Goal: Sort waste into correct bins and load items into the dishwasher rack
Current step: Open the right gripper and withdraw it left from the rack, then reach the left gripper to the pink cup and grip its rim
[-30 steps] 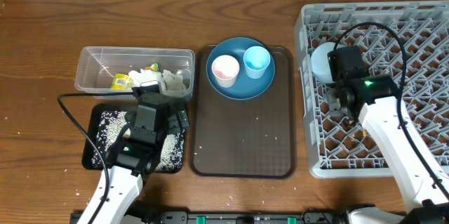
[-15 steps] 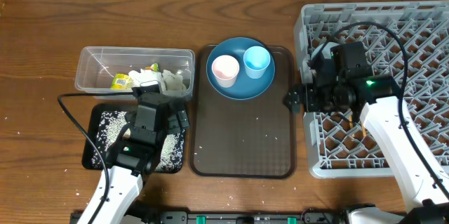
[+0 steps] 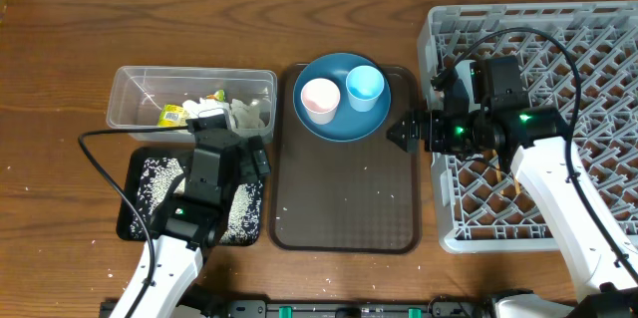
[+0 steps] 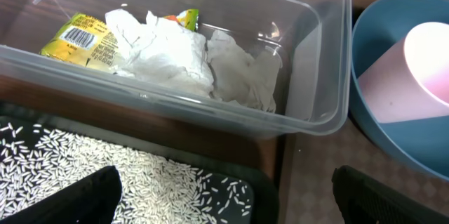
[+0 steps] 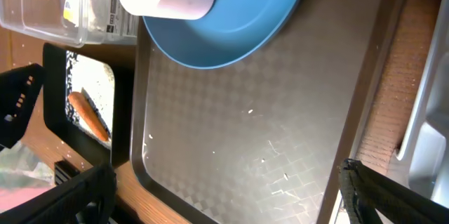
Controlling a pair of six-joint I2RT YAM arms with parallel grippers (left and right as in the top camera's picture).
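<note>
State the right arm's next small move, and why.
Probably reach left and forward to the light blue cup: the right gripper hangs open and empty over the brown tray's edge, and that cup sits nearest on the blue plate.

White arms [image 3: 556,186], black hands [image 3: 402,135], black cables [image 3: 528,32]

We're at a robot lab bench set up as a dish-clearing station: wooden table [image 3: 60,49], grey dishwasher rack [image 3: 598,49], brown serving tray [image 3: 344,208], left arm [image 3: 159,263] and right arm [image 3: 573,203] trailing black cables.
</note>
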